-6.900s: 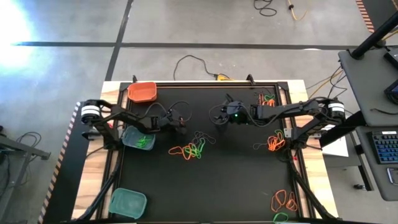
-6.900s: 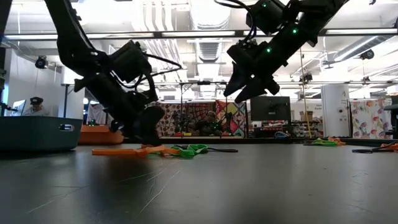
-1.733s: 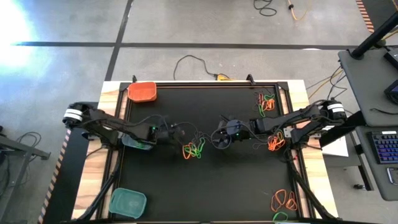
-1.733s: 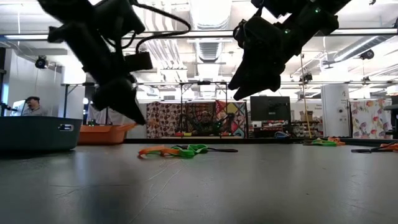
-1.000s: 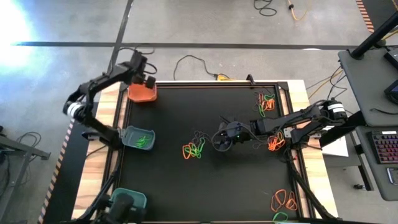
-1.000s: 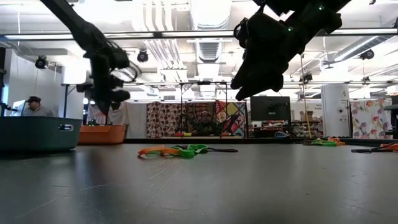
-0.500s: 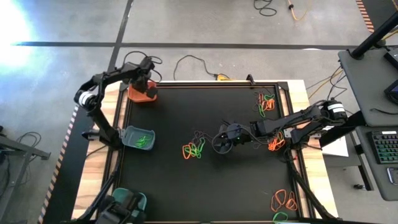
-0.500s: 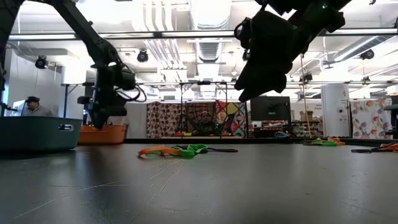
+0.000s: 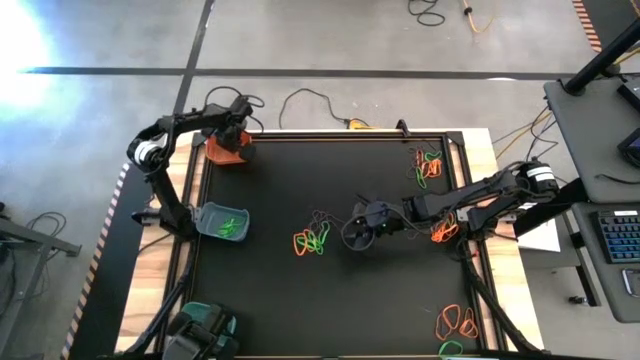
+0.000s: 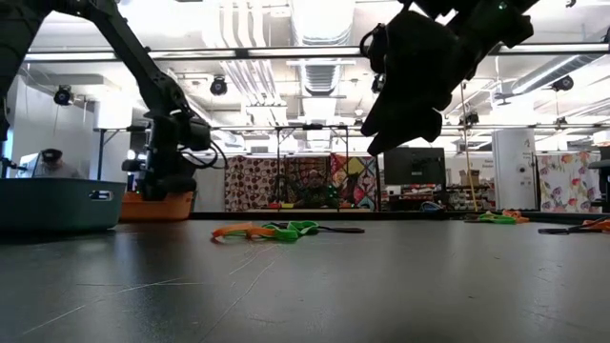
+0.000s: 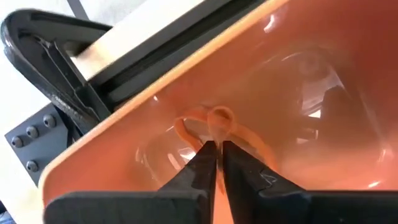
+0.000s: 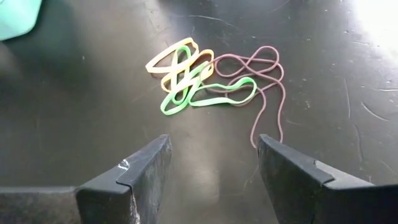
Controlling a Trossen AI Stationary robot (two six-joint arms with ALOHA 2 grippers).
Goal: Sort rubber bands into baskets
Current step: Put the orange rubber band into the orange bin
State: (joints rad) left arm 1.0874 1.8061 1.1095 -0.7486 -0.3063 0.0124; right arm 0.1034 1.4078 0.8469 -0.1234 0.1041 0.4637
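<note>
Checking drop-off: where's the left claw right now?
High view: the left claw is over the orange basket at the table's far left corner. In its wrist view, its shut tips sit inside, at an orange band.

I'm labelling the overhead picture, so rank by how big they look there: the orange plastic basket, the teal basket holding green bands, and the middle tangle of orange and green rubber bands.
1. Teal plastic basket.
2. Tangle of orange and green rubber bands.
The orange plastic basket is partly hidden under the left gripper, so its rank is unsure.

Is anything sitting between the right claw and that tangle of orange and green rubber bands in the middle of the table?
Nothing visible. The open right claw faces the rubber band tangle across bare black tabletop, with only a thin dark band looping alongside the pile.
</note>
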